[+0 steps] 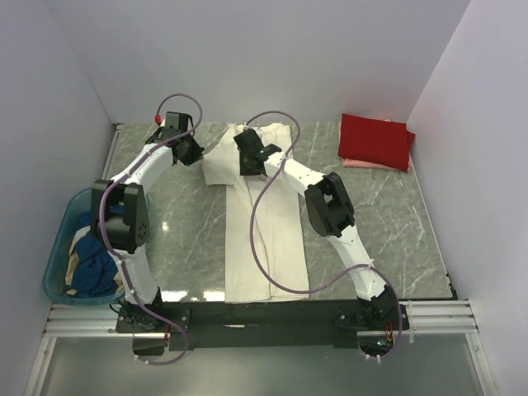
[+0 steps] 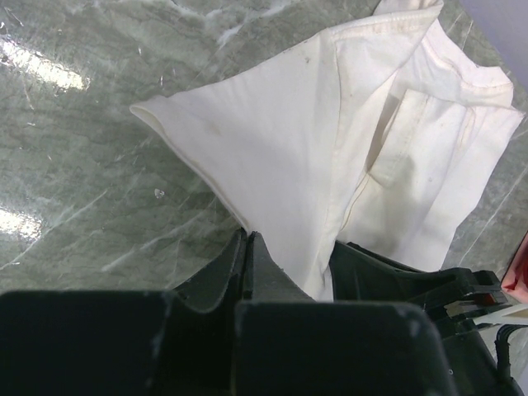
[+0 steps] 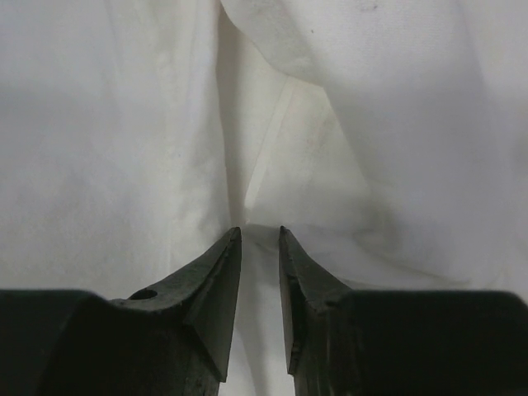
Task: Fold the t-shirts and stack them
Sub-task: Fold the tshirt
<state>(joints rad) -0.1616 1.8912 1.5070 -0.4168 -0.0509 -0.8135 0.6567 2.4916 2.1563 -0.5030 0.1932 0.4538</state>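
Left gripper (image 2: 247, 241) has its jaws together, tips at the hem of the spread sleeve (image 2: 272, 140); whether cloth sits between them I cannot tell. Right gripper (image 3: 260, 235) stands with jaws narrowly apart, tips down on a crease near the collar, probably to pin that layer while the sleeve is folded over. The cream-white t-shirt (image 1: 264, 239) lies lengthwise mid-desk (image 1: 396, 223), a narrow strip with only this sleeve sticking out. A folded red t-shirt (image 1: 375, 139) sits at the far right corner, the stack's top
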